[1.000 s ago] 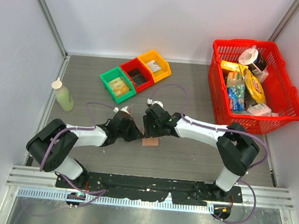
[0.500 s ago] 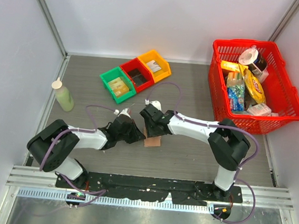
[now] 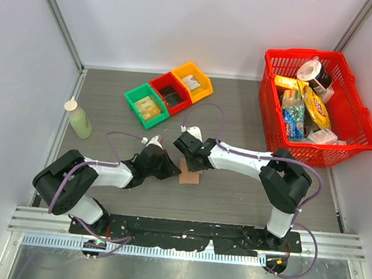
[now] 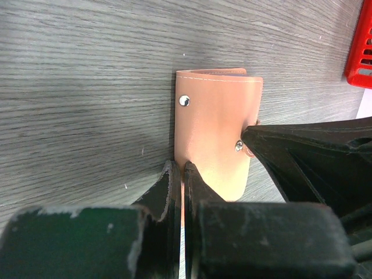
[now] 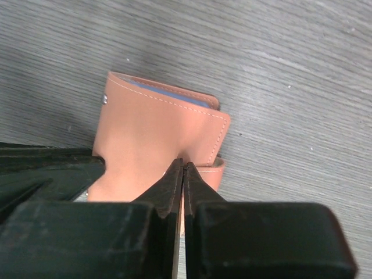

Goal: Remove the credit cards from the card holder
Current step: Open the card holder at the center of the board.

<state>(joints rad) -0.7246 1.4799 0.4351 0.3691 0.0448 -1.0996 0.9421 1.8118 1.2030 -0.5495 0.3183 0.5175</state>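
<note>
The tan-pink card holder (image 3: 190, 176) lies folded on the grey table between my two grippers. In the left wrist view the card holder (image 4: 218, 116) shows two metal snaps, and my left gripper (image 4: 183, 170) is shut on its near left edge. Seen from the right wrist, the card holder (image 5: 148, 131) shows a strip of blue lining at its far edge. My right gripper (image 5: 183, 166) is shut there, pinching the near edge of its top flap. The left gripper (image 3: 168, 169) is at the holder's left and the right gripper (image 3: 191, 161) at its far side. The credit cards are hidden.
Green (image 3: 147, 105), red (image 3: 170, 93) and yellow (image 3: 192, 81) bins stand in a row at the back. A red basket (image 3: 351, 139) full of groceries sits at the right. A bottle of pale green liquid (image 3: 79, 119) stands at the left.
My right gripper has gone from open to shut on the holder's flap after shifting slightly. The left gripper has stayed shut on the holder.
</note>
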